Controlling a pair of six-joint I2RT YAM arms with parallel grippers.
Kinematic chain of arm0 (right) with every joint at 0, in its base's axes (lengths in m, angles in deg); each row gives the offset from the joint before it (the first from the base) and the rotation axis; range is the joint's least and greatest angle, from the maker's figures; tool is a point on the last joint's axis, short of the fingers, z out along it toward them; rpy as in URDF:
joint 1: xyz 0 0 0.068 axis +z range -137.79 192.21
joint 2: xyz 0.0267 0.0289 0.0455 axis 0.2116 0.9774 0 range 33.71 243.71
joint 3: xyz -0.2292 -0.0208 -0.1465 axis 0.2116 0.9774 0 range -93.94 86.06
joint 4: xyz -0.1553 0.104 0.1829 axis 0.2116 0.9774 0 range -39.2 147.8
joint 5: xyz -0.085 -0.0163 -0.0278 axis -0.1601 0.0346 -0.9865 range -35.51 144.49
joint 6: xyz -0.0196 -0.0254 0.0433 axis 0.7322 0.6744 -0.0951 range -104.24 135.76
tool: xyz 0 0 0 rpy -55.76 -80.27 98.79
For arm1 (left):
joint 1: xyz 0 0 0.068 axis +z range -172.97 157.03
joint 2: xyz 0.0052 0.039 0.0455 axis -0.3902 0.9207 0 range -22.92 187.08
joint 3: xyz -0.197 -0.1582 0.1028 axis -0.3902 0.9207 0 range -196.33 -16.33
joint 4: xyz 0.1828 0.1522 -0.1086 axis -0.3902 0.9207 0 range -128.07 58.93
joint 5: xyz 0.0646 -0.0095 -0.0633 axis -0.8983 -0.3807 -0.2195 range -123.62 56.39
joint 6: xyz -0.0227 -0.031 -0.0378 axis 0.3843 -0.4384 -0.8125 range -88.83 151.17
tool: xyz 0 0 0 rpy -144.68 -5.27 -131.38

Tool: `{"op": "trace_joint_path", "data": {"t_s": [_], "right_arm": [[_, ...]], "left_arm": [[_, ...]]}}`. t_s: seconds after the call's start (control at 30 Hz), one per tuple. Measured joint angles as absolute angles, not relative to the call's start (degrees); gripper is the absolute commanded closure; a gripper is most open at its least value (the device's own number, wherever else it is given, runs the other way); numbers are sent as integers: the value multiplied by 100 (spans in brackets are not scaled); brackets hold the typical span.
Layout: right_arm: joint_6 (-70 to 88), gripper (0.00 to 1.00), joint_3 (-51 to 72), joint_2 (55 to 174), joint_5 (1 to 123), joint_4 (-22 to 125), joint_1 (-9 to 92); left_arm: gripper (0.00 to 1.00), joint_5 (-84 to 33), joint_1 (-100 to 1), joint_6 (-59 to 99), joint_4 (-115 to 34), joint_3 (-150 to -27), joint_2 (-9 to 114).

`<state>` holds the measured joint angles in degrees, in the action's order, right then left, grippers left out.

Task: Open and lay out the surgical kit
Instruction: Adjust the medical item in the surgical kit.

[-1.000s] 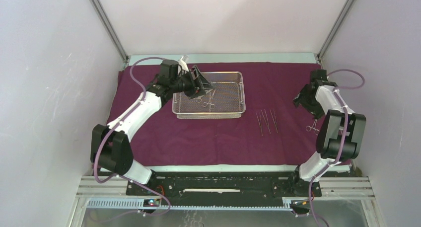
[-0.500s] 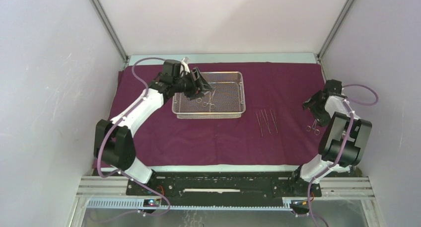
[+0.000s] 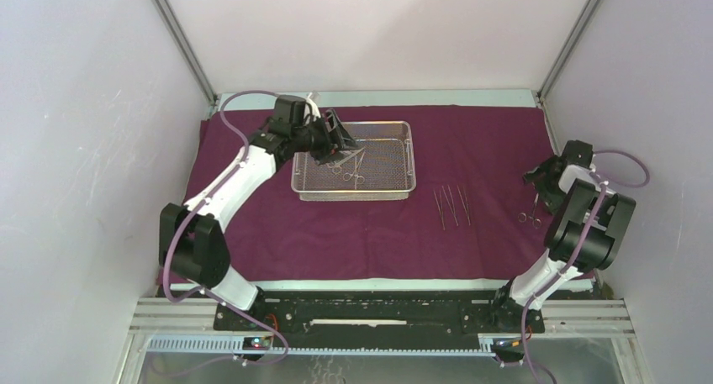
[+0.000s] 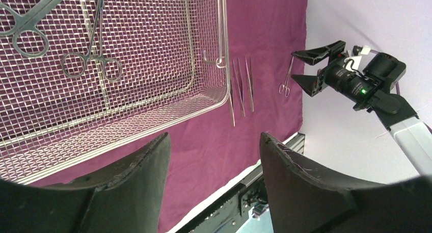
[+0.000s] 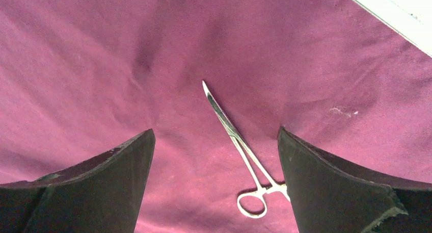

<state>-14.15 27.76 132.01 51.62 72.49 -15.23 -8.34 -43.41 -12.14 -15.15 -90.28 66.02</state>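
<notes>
The maroon cloth wrap point(image 3: 378, 228) lies spread flat over the table. On it stands the silver wire-mesh tray point(image 3: 353, 196), with ring-handled steel instruments point(image 3: 349, 170) inside. My left gripper point(image 3: 340, 140) hovers open over the tray's left part, holding nothing. In the left wrist view the tray wall point(image 4: 153, 110) and the instruments point(image 4: 94, 44) lie beyond my left gripper point(image 4: 214, 141). Three thin tweezers point(image 3: 451, 206) lie side by side on the cloth right of the tray. Forceps point(image 5: 232, 133) rest on the cloth below my open right gripper point(image 5: 215, 131), untouched.
White enclosure walls stand close on the left, right and back. The cloth's near edge meets a white strip and the black arm rail point(image 3: 378, 312). Near the right wall sits my right arm's elbow point(image 3: 588, 233).
My right gripper has drawn back to the right and nearer, away from the table's middle, ending above the forceps. My left gripper shifted slightly towards the tray's back.
</notes>
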Motion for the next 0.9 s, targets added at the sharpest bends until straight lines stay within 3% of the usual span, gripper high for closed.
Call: {"op": "trace_joint_path", "data": {"t_s": [0.9], "right_arm": [[-1203,1,2247,13684,5166,7136,-771]], "left_arm": [[31,-862,-4341,-1176,-1474,-9135,6790]]}}
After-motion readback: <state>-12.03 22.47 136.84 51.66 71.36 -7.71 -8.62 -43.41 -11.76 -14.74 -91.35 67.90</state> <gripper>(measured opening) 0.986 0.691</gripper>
